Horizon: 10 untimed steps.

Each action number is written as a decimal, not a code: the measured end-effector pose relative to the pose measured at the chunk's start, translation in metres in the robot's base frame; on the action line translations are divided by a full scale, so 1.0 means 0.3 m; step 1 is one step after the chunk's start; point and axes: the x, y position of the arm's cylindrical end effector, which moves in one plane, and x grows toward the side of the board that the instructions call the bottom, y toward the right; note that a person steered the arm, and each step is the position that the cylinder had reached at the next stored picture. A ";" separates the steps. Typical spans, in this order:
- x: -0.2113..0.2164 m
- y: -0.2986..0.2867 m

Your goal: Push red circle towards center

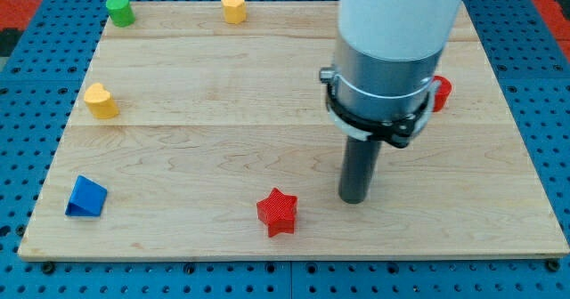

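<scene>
Red circle (441,92) sits half-hidden behind the arm, view's right; my tip (354,199) rests apart, near the red star (277,212). No end effector jaws, just a rod.

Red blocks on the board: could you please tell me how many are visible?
2. The red star lies near the view's bottom, left of my tip. The red circle peeks out at the view's right, mostly hidden behind the arm; more could be hidden there.
</scene>
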 end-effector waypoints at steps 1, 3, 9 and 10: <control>-0.112 0.058; -0.295 0.178; -0.523 0.583; -0.523 0.584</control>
